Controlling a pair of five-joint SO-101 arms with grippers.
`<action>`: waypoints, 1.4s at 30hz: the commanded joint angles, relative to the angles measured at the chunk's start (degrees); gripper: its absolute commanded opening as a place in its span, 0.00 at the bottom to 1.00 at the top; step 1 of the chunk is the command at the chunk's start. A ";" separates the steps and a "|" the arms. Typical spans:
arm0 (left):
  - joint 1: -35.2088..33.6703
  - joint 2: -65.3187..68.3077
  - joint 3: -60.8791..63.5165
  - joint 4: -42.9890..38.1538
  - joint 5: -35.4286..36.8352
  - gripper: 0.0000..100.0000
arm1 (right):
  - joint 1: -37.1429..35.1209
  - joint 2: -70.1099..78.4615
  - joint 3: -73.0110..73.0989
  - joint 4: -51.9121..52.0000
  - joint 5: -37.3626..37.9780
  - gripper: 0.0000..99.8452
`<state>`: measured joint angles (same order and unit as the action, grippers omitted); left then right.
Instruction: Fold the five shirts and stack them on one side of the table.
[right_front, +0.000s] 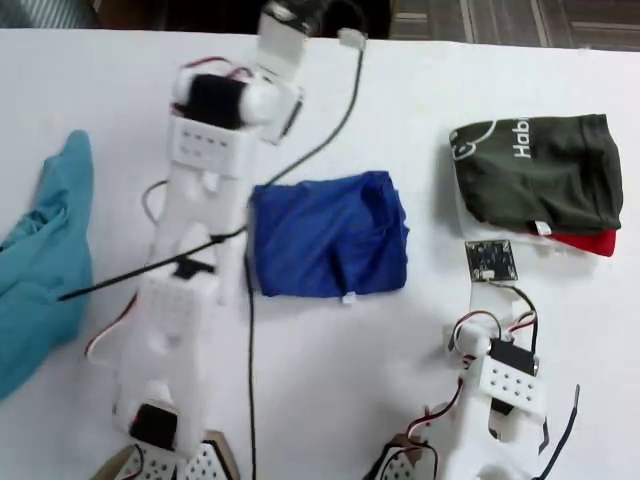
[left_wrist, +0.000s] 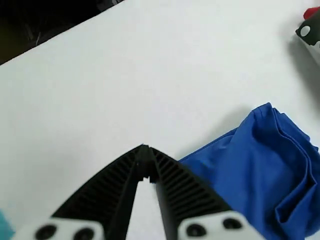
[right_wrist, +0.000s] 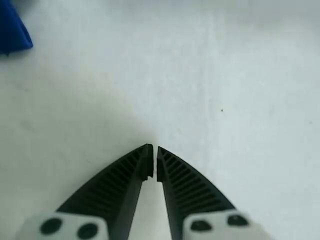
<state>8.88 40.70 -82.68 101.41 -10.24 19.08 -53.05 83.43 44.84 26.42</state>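
From above, the table (right_front: 340, 400) carries a teal shirt (right_front: 45, 255) crumpled at the edge beside my left arm (right_front: 190, 290). A blue shirt (right_front: 328, 236) lies loosely folded between my 2 arms, and a dark green shirt (right_front: 535, 170) sits folded on a red shirt (right_front: 585, 242) beyond my right arm (right_front: 505, 380). At my left wrist, my left gripper (left_wrist: 148, 172) has its jaws pressed together on nothing above bare table, just beside the blue shirt (left_wrist: 265, 165). At my right wrist, my right gripper (right_wrist: 154, 162) is likewise closed and empty, with a corner of the blue shirt (right_wrist: 12, 30) well apart.
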 joint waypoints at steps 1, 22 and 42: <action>-3.43 -18.29 17.01 1.14 -0.35 0.03 | 0.48 -1.63 -0.26 -0.92 -0.53 0.02; -29.80 -79.30 130.86 -38.68 -7.65 0.03 | -11.30 -1.10 -19.52 16.04 -0.53 0.02; -30.15 -73.93 150.73 -55.74 -7.38 0.03 | -37.14 30.11 -55.03 22.73 -7.03 0.02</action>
<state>-21.01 -34.37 68.09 47.52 -17.80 -15.91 -32.22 36.04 66.37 19.91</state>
